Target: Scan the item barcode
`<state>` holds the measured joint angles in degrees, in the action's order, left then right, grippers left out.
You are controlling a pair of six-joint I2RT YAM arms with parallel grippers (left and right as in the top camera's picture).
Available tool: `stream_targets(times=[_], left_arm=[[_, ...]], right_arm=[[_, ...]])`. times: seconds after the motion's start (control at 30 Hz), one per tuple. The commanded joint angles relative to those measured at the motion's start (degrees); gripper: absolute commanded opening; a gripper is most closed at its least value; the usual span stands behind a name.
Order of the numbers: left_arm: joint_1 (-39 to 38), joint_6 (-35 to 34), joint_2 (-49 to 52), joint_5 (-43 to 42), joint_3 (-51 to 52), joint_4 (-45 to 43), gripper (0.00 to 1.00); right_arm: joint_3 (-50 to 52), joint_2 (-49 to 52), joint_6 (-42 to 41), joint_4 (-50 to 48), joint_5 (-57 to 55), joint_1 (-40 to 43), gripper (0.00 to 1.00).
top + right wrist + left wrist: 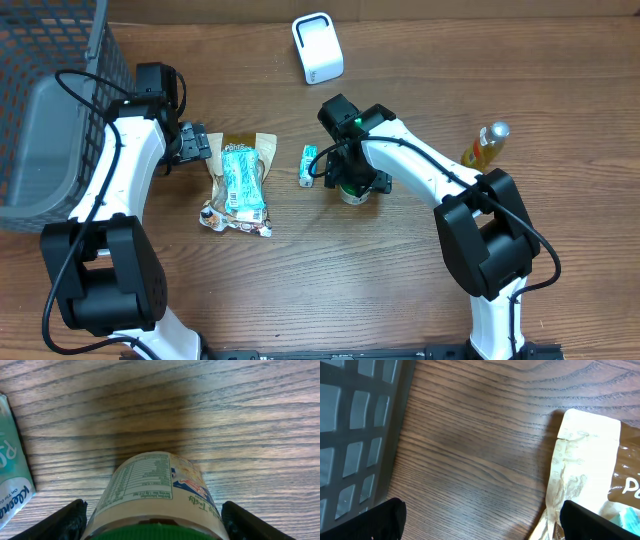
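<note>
Two arms reach over the wooden table (400,290) in the overhead view. You see the left gripper (195,143) raised at the upper left corner of the snack bag (237,185), which lies flat with a grey basket (50,110) at the table's far left edge. The right gripper (350,180) sits over the jar (352,193) near table centre, with only a little of the jar's green top showing beneath it. A tissue pack (308,165) lies just to the left of the jar, between it and the snack bag. The white scanner (317,47) stands at the far edge, well apart from the jar, and a yellow bottle (485,145) stands off to the right. In the left wrist view, note the left gripper (485,522) spread wide with only bare wood between its fingertips; it has hold of nothing. The snack bag (585,460) shows its crimped end at right, the grey basket (355,435) at left. In the right wrist view, the right gripper (155,525) straddles the jar (150,490), one finger close against each side, nutrition label facing the camera. You cannot tell from here whether the fingers press on it or merely flank it. The tissue pack (12,470) shows at the left edge.
</note>
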<state>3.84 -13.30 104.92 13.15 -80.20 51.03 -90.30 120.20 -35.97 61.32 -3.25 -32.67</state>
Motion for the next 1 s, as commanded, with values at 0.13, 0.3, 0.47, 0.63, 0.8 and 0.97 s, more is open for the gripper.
stream_targets(times=[0.13, 0.3, 0.47, 0.63, 0.8, 0.97], left_arm=[[-0.22, 0.24, -0.04, 0.76, -0.31, -0.11, 0.99], [-0.22, 0.22, -0.04, 0.76, -0.31, -0.11, 1.00], [-0.22, 0.24, -0.04, 0.76, -0.31, -0.11, 1.00], [-0.22, 0.22, -0.04, 0.76, -0.31, -0.11, 1.00], [-0.22, 0.22, -0.04, 0.76, -0.31, -0.11, 1.00], [-0.22, 0.24, -0.04, 0.76, -0.31, -0.11, 0.99]], right_arm=[[0.37, 0.17, 0.07, -0.11, -0.52, 0.15, 0.82], [0.37, 0.17, 0.48, -0.09, -0.52, 0.15, 0.82], [0.37, 0.17, 0.46, 0.72, -0.52, 0.15, 0.82], [0.37, 0.17, 0.46, 0.68, -0.55, 0.15, 0.82], [0.37, 0.20, 0.46, 0.48, -0.55, 0.15, 0.82], [0.37, 0.26, 0.46, 0.46, -0.55, 0.15, 0.82]])
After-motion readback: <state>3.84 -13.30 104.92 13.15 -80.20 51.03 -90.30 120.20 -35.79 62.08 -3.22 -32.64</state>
